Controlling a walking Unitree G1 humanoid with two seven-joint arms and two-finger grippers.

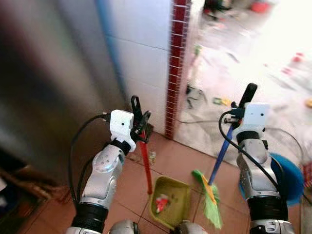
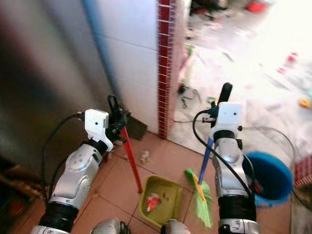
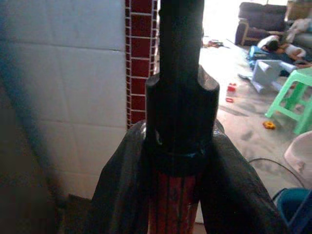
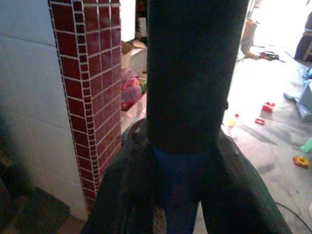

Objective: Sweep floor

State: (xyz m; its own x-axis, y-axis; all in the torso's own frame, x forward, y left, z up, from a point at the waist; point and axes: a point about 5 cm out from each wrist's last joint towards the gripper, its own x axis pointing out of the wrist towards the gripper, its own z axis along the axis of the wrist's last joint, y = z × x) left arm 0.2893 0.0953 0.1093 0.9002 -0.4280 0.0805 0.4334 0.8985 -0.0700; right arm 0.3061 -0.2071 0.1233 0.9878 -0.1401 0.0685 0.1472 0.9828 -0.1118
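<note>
Sweeping | left gripper [image 1: 141, 122] clamped on dustpan handle [image 1: 146, 163], right gripper [image 1: 242, 105] on broom [image 1: 212, 195] | keep dustpan [image 1: 170, 201] lip flat on floor [image 1: 170, 161].

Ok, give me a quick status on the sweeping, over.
Left gripper shut on red dustpan handle, right gripper shut on blue broom handle. Green dustpan on tiles, litter inside. Blue basin beside right arm.

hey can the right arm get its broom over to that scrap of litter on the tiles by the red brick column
Probably yes. The right gripper is shut on the blue broom handle, its green bristles beside the dustpan. The scrap lies past the dustpan on bare tile, though the dustpan's red handle stands close.
</note>
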